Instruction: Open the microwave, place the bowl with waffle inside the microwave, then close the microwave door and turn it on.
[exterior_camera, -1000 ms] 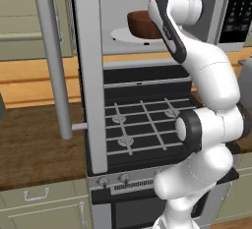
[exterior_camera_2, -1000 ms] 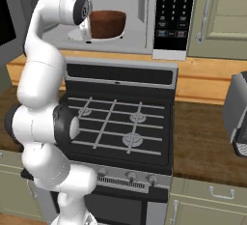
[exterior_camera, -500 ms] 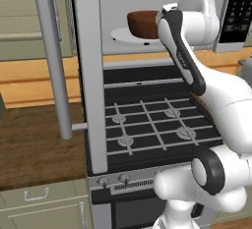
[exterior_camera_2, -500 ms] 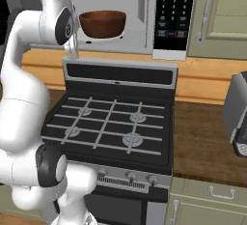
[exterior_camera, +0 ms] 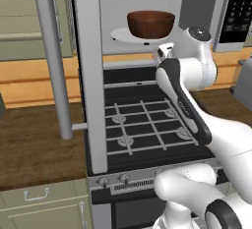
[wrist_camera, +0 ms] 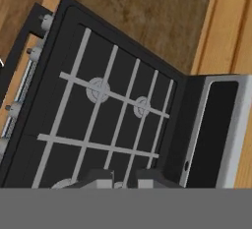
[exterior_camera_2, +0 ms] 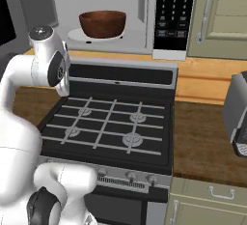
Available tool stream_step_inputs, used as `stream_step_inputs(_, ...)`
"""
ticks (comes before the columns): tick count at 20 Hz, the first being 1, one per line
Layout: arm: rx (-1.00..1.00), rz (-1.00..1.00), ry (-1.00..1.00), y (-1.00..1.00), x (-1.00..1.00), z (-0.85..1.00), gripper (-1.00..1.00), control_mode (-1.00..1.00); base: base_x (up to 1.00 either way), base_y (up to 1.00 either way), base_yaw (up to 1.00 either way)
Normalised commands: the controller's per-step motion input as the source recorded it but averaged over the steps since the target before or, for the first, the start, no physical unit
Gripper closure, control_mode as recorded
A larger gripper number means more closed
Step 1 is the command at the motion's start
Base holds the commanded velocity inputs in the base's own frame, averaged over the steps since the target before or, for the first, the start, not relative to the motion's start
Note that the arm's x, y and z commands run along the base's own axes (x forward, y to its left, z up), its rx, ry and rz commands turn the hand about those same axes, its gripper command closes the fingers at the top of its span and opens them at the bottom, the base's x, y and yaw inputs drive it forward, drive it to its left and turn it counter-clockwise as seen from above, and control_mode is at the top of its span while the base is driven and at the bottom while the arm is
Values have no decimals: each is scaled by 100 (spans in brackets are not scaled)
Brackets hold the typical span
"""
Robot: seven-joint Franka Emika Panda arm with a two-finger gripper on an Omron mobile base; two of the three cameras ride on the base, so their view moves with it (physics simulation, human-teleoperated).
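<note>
The dark reddish-brown bowl (exterior_camera: 150, 23) sits on the white turntable (exterior_camera_2: 78, 35) inside the microwave (exterior_camera_2: 126, 14), placed there ready for heating; whether a waffle lies in it cannot be seen. The microwave door (exterior_camera: 88, 71) stands wide open, with its bar handle (exterior_camera: 50, 58) facing left. The gripper (wrist_camera: 122, 178) looks down over the black stove (wrist_camera: 103, 115), fingers close together and grasping nothing.

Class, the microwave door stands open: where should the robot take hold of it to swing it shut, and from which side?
Grip the long vertical bar handle on the microwave door, mid-height, coming from the left; it stands clear of the panel, leaving room for fingers behind it.
</note>
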Motion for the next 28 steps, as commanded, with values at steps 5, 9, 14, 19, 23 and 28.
stream_step_inputs(5,1,1,-3,14,0,-83,100,-100,0,0,0)
stream_step_inputs(9,-3,0,-17,32,-4,-59,100,-100,0,0,0)
stream_step_inputs(14,-11,1,-31,35,-10,-17,100,-100,0,0,0)
stream_step_inputs(19,-26,1,-12,33,-1,2,100,-100,0,0,0)
stream_step_inputs(23,-35,0,-2,26,0,15,100,-100,0,0,0)
stream_step_inputs(28,-41,0,0,55,0,44,100,-100,0,0,0)
